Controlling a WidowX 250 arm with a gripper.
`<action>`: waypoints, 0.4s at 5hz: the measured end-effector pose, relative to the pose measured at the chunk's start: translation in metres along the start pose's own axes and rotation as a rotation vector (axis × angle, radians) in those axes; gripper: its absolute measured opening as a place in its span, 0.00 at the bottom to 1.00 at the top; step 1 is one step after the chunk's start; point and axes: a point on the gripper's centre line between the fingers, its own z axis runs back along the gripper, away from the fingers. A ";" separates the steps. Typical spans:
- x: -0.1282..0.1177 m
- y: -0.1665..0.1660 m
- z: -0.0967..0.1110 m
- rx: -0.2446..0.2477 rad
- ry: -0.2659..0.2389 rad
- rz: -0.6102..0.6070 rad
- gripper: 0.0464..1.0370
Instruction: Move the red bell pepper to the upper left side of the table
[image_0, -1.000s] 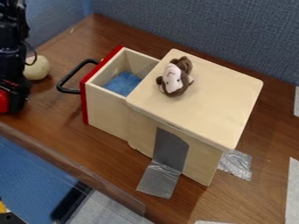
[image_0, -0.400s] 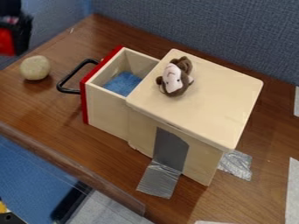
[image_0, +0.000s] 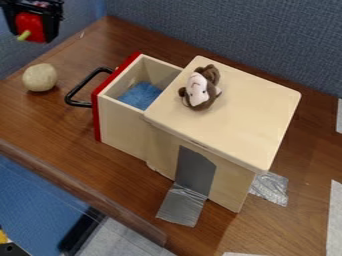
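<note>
At the upper left of the frame, the gripper (image_0: 32, 33) is holding the red pepper (image_0: 31, 25) up high, over past the pale ball (image_0: 40, 77). The picking up looks done; what's left, I think, is setting it on the table (image_0: 80, 49) and letting go.

Single fixed view from above, slanting down onto tabletop (image_0: 67, 127), drawer box (image_0: 227, 120) central.
</note>
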 end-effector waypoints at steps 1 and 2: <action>0.028 -0.003 -0.015 0.009 0.005 0.027 0.86; 0.050 -0.015 -0.038 -0.011 0.030 0.023 0.86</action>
